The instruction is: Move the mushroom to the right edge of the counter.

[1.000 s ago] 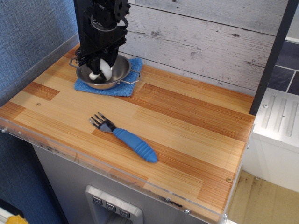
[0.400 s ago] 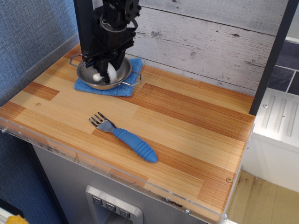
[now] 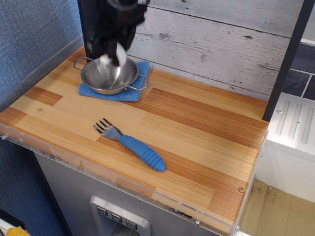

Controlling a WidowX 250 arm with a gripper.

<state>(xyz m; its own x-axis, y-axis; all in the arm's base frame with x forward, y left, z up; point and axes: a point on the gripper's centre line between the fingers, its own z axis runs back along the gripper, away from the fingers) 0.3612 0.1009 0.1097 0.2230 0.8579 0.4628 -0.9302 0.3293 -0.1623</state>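
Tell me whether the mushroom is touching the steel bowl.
Apart. The single view shows the mushroom held up in the gripper, above the bowl, whose inside is bare.

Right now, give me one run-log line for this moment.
phase: lift | fingers: shut on mushroom | mushroom: above steel bowl | right edge of counter: not reached

counter (image 3: pixel 197 132): my glossy striped wood, clear plastic rim | bowl (image 3: pixel 109 76) at its back-left: shiny metal | cloth (image 3: pixel 129 92) beneath: blue nubbly fabric | fork (image 3: pixel 130 144): ribbed blue plastic handle
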